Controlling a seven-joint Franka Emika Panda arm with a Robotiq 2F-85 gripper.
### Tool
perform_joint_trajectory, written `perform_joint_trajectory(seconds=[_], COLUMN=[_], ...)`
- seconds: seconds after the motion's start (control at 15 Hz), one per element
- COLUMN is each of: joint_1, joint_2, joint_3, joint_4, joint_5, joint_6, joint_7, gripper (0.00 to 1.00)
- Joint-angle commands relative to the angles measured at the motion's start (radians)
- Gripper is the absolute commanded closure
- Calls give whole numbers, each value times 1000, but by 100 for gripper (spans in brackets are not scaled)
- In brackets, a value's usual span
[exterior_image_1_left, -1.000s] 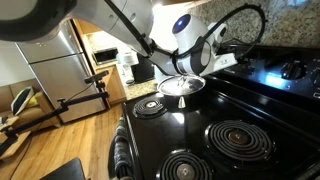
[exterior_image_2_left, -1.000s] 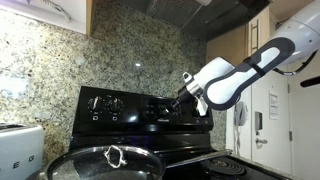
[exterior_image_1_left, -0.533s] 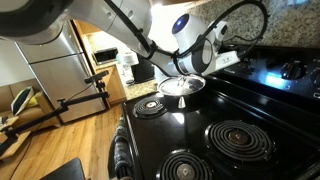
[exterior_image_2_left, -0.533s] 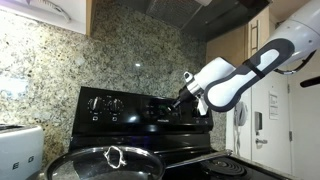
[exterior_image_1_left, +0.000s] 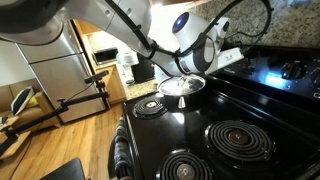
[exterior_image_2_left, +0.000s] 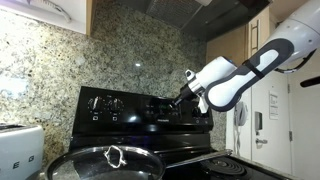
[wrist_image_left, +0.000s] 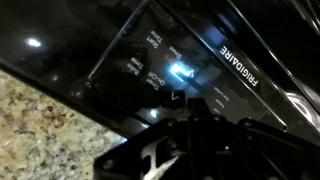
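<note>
My gripper points at the black glass control panel of a Frigidaire stove. Its dark fingers look closed together, with the tip just below a lit blue display and an arrow key. It holds nothing. In both exterior views the gripper reaches to the stove's back panel; whether it touches the glass I cannot tell.
A steel pan with a glass lid sits on a rear burner. Coil burners lie on the black cooktop. A toaster stands beside the stove. A granite backsplash rises behind it. A fridge stands across the wooden floor.
The wrist has shifted very slightly at the control panel. The gripper's fingers have closed. Nothing else has moved.
</note>
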Motion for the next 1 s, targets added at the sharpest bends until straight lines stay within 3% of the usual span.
perform_joint_trajectory(seconds=[0.0, 0.27, 0.93], joint_1=[23, 22, -26], joint_2=[-14, -3, 26], joint_3=[-49, -60, 11], joint_4=[-18, -2, 45], joint_5=[25, 36, -8], joint_6=[20, 9, -6], joint_7=[21, 13, 25], gripper=[100, 100, 100])
